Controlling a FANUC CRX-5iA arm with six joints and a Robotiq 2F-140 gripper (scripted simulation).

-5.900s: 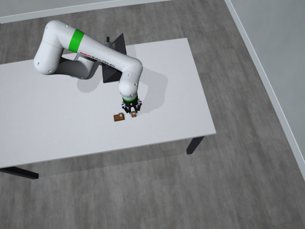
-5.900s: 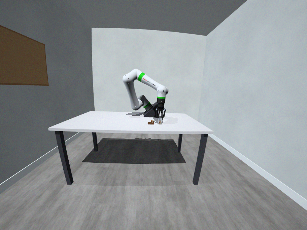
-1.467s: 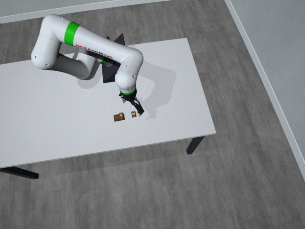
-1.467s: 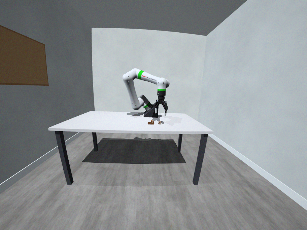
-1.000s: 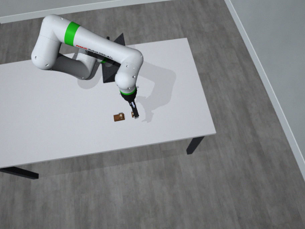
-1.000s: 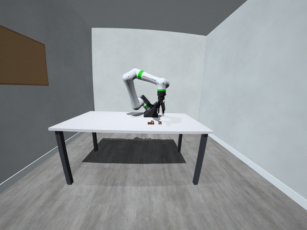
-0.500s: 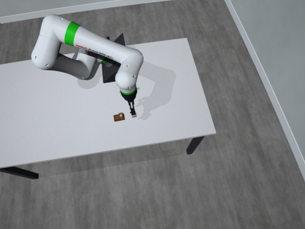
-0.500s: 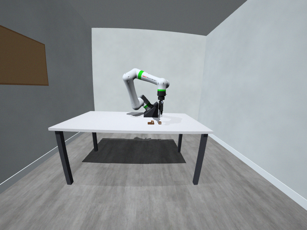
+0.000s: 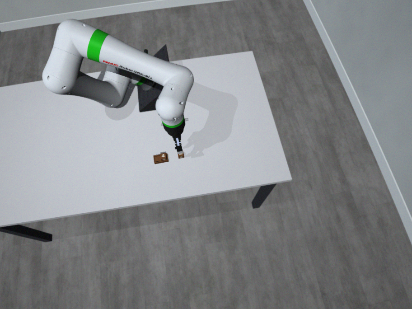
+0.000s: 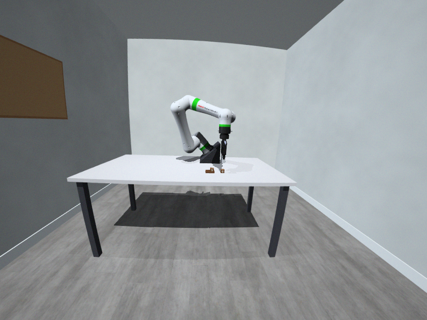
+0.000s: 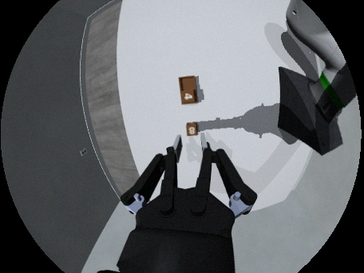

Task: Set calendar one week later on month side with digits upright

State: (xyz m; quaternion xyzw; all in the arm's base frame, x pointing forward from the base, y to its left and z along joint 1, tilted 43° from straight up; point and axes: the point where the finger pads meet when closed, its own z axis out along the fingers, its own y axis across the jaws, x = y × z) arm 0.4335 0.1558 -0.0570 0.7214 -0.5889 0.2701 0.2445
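I count one table (image 9: 66, 149), and the exterior view shows four legs (image 10: 89, 220) under it. On it sits one tray (image 11: 187, 84). There are two cubes: one (image 11: 187, 96) in the tray, showing a 4, and one (image 11: 191, 128) loose on the table beside the tray, showing an 8. I am one arm (image 9: 133, 66) on one black base (image 10: 207, 159), with one pair of jaws made of two fingers. One brown board (image 10: 31, 82) hangs on the wall.
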